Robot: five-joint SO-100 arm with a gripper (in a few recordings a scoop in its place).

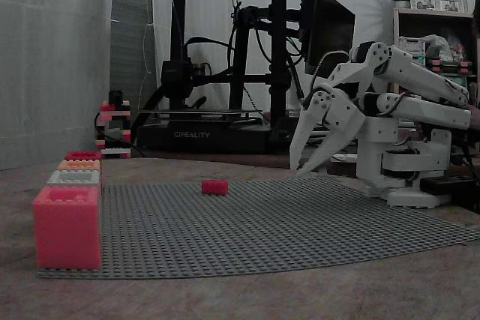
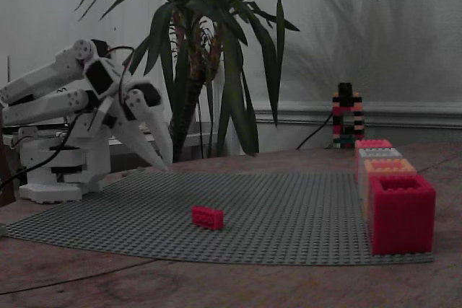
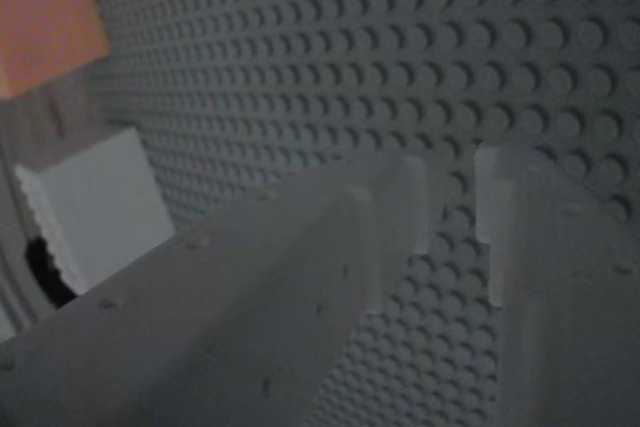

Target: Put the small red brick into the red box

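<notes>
Grey studded baseplate (image 1: 300, 222) covered the table, and the small red brick (image 1: 214, 186) lay flat on it by itself, near the middle of its far edge in one fixed view and nearer the front in another (image 2: 208, 217). The red box (image 2: 401, 212) stood at one end of the plate, at the corner, heading a row of boxes. The white gripper (image 1: 311, 161) hung above the opposite end, its fingers slightly apart and holding nothing, well apart from the brick.
</notes>
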